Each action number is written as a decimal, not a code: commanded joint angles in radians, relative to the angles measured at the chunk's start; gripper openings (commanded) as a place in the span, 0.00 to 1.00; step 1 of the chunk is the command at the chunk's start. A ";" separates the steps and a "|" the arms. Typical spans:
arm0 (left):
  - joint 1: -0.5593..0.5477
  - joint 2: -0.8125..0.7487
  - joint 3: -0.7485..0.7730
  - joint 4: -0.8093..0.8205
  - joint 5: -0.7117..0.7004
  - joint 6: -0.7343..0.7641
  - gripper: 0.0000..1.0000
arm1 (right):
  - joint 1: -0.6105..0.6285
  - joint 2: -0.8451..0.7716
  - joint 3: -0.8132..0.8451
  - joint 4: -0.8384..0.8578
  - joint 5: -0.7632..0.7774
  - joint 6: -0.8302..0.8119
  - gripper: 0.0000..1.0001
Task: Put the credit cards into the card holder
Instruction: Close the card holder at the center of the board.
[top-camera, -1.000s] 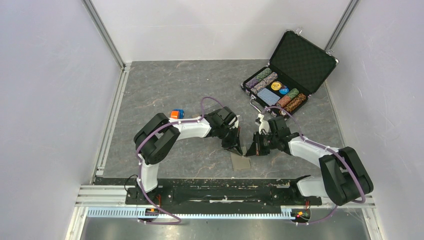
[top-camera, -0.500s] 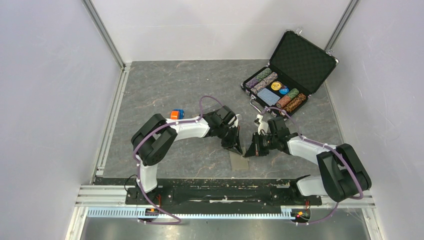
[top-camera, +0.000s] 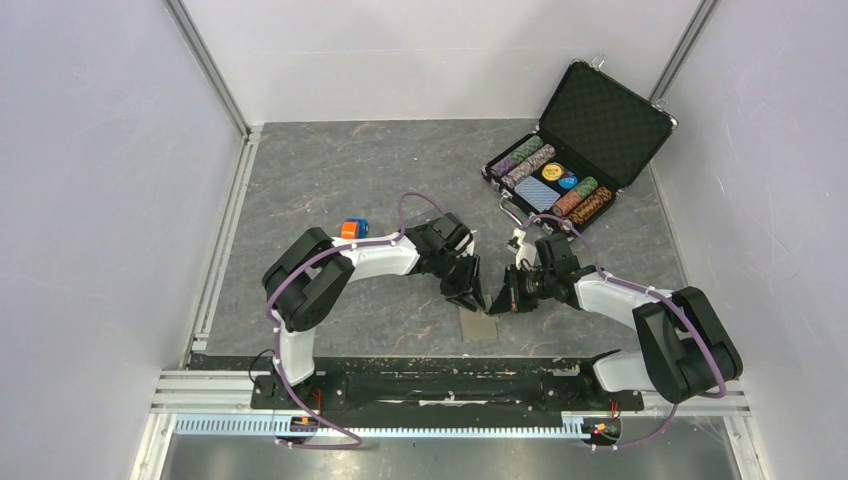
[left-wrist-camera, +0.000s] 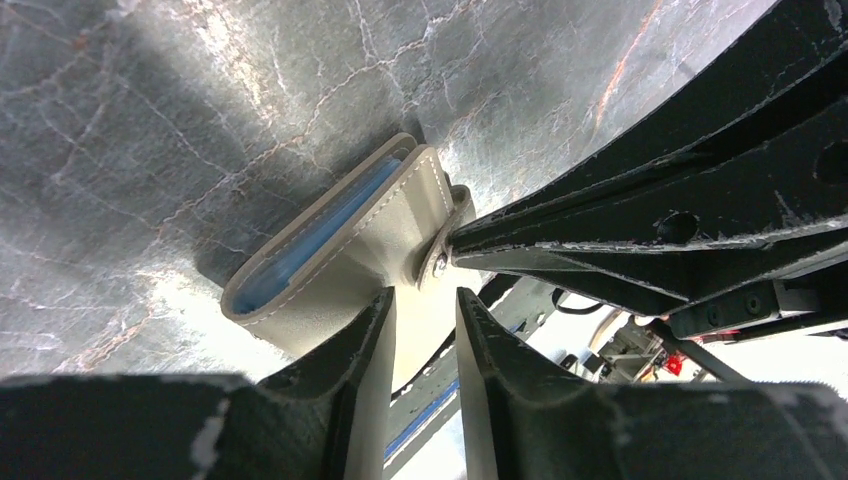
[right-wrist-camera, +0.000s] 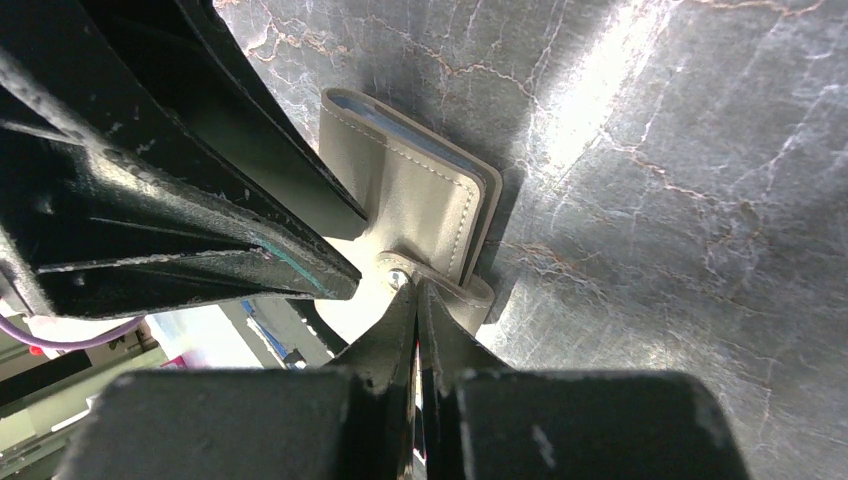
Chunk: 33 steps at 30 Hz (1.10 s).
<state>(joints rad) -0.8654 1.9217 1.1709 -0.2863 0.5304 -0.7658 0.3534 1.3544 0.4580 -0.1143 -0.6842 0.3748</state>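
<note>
1. You had the small, flat, grey-taupe fold-over card holder (top-camera: 481, 325) lying on the grey marbled desk (top-camera: 330, 170). It sat close to the near edge, about midway between the left and right edges.
2. Both arms reached in over it, and their hands met at its far side, tips very near each other.
3. Your left hand (left-wrist-camera: 424, 303) had its fingers spread by a narrow gap, and taupe leather of the holder's flap showed in that gap. I could not tell whether the fingers gripped the flap or only rested against it.
4. Your right hand (right-wrist-camera: 411, 290) had its fingers pressed together, with the tips right at the small round metal snap (right-wrist-camera: 398, 278) on the holder's short strap. I could not tell whether the strap was caught between them.
5. The folded part of the holder had white stitching, and pale blue lining showed along its open edge.
6. The open black poker-chip briefcase (top-camera: 600, 125) stood at the far right corner of the desk, well apart from the hands.
7. A small orange-and-blue object (top-camera: 354, 229) lay beside the left arm, left of the desk's middle.
</note>
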 joint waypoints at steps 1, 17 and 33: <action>-0.002 0.020 0.004 0.022 0.038 -0.011 0.32 | -0.001 0.004 -0.010 0.013 0.001 -0.004 0.00; -0.012 0.066 0.027 0.048 0.089 -0.010 0.02 | -0.002 -0.011 0.003 0.015 0.006 0.008 0.00; -0.012 0.003 0.061 -0.030 0.028 0.005 0.02 | -0.002 -0.081 0.021 0.019 0.028 0.004 0.01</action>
<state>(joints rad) -0.8726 1.9697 1.1965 -0.2718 0.5922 -0.7696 0.3534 1.2839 0.4580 -0.1165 -0.6567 0.3820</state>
